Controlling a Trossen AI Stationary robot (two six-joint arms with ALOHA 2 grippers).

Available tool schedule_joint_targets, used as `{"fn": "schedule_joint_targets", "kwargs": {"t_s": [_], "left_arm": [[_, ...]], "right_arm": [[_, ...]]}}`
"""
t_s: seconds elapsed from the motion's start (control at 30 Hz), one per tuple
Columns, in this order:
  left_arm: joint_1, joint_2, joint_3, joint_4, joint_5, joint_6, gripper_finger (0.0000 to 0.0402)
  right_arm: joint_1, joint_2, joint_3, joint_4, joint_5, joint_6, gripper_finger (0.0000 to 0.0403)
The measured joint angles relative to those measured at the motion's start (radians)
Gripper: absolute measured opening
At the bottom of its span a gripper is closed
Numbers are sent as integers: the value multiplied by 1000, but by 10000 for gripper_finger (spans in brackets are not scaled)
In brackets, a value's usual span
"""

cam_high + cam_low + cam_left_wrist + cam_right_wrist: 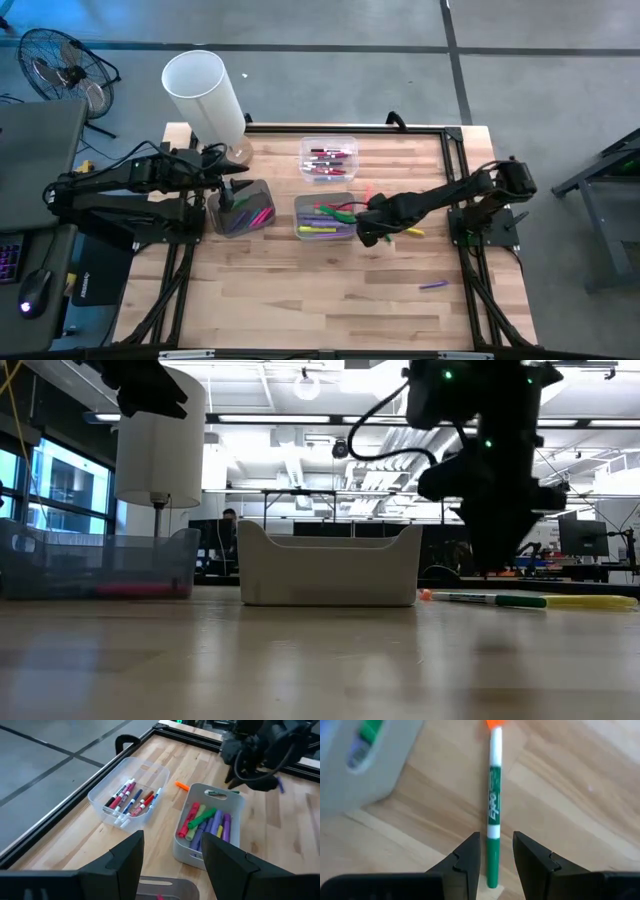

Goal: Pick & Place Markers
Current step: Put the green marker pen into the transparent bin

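Between the right gripper's (pixel 496 857) slightly parted fingers, which flank it without clearly touching, a white-bodied green-capped marker (pixel 493 815) lies flat on the wooden table (pixel 560 795), its long axis running straight away from the wrist, green cap nearest, beside the grey bin (pixel 322 218) of markers. Past it lies an orange marker (pixel 496 723). Farther off, the left gripper (pixel 170 865) hangs spread and empty above a clear bin (pixel 243 208).

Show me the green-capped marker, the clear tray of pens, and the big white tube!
green-capped marker (pixel 493 802): right wrist view, on its white printed barrel.
clear tray (pixel 101 796): left wrist view, on its near rim.
white tube (pixel 205 93): high view, on its side wall.
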Motion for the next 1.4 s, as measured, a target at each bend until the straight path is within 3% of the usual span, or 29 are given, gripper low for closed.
{"fn": "schedule_joint_targets", "kwargs": {"t_s": [0.17, 0.63, 1.0, 1.23, 1.4], "left_arm": [[0, 17, 0, -3, -6, 0, 192], [0, 22, 0, 6, -13, -4, 192], [0, 22, 0, 23, -71, -12, 192], [0, 22, 0, 22, -83, -54, 192], [0, 22, 0, 22, -127, -69, 192]], "right_arm": [[0, 0, -69, 114, -54, 19, 103], [-19, -4, -181, 69, -33, 10, 49], [-132, -21, -203, 115, -92, -244, 36], [-201, -221, -164, 69, 2, -343, 30], [-321, -339, -89, 131, 74, -522, 26]]}}
